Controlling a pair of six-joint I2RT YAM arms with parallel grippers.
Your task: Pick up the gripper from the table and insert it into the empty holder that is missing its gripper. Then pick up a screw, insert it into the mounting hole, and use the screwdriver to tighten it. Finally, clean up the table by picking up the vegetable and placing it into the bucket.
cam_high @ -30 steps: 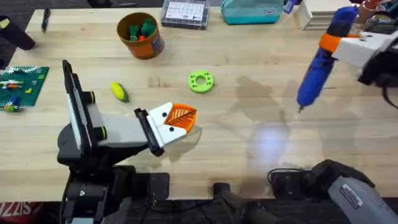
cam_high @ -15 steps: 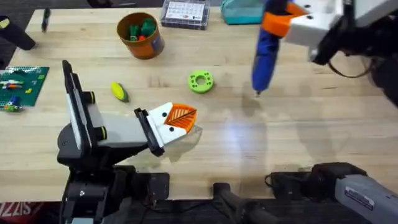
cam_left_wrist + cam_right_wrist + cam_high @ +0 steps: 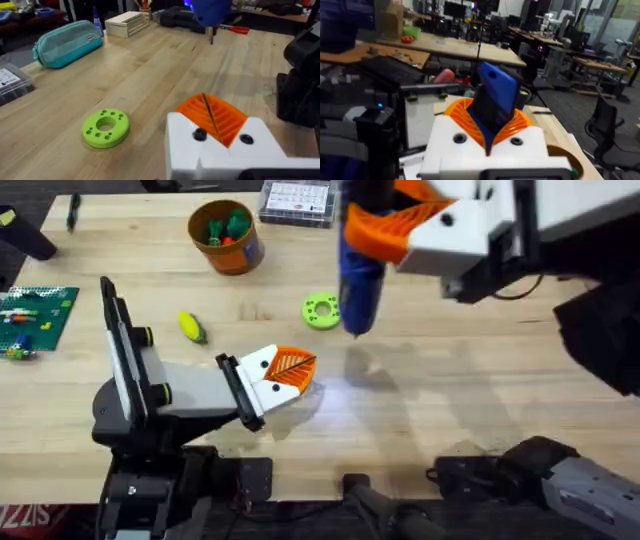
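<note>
My right gripper (image 3: 375, 230) is raised high over the back middle of the table, shut on the blue screwdriver (image 3: 358, 280). The screwdriver hangs tip down just right of the green ring disc (image 3: 322, 311). In the right wrist view the screwdriver (image 3: 496, 97) sits between the orange pads (image 3: 520, 122). My left gripper (image 3: 298, 368) rests low at the front left, shut. Its two white holders (image 3: 220, 150) both carry orange ribbed pads (image 3: 225, 117), and a dark screw head (image 3: 200, 134) shows in each. The yellow vegetable (image 3: 192, 327) lies left of it. The orange bucket (image 3: 226, 235) stands behind.
A green brick plate (image 3: 35, 315) lies at the left edge. A clear parts box (image 3: 297, 200) and a teal pouch (image 3: 67, 42) sit along the back. Bare wood spreads across the right half of the table (image 3: 500, 380).
My right arm has swung left from the table's right edge to the back middle, carrying the screwdriver and rising closer to the camera. The left arm has not moved.
</note>
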